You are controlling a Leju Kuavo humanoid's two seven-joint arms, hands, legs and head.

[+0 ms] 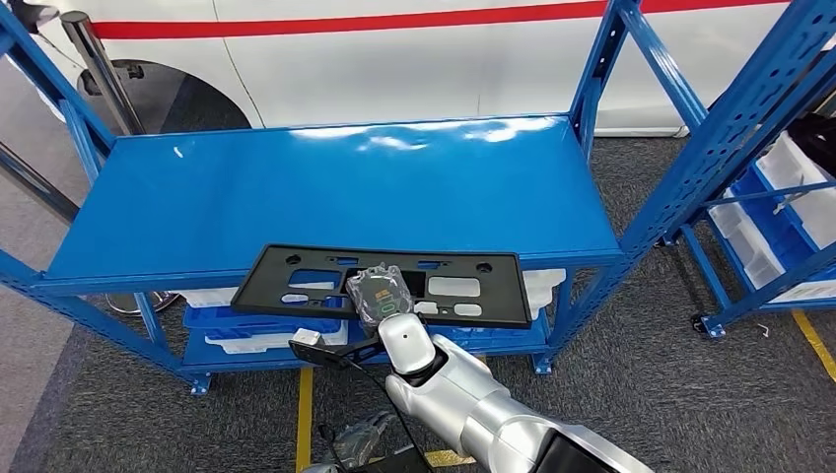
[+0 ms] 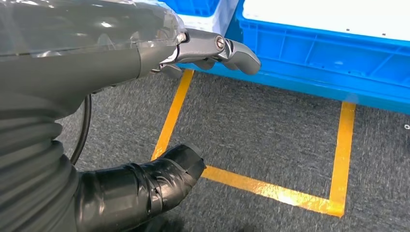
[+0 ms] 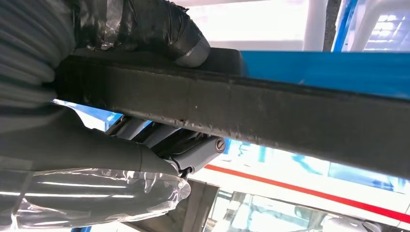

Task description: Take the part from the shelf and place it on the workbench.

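Observation:
The part is a long flat black panel (image 1: 503, 291) with several cut-outs. It is held in the air in front of the front edge of the blue top surface (image 1: 345, 187) of the rack. My right hand (image 1: 380, 294) holds the panel's near edge around the middle. In the right wrist view the black-taped thumb (image 3: 188, 43) lies on one face of the panel (image 3: 290, 111) and the fingers (image 3: 193, 152) curl against the other face. My left hand (image 2: 121, 63) hangs low over the floor with fingers apart from the thumb and nothing in it; it also appears low down (image 1: 363, 437).
Blue bins with white parts (image 1: 246, 335) fill the lower shelf beneath the panel. A second blue rack (image 1: 769, 197) stands at the right. A white vehicle body (image 1: 394, 59) is behind. Yellow floor tape (image 2: 270, 188) and a blue bin (image 2: 329, 53) lie near my left hand.

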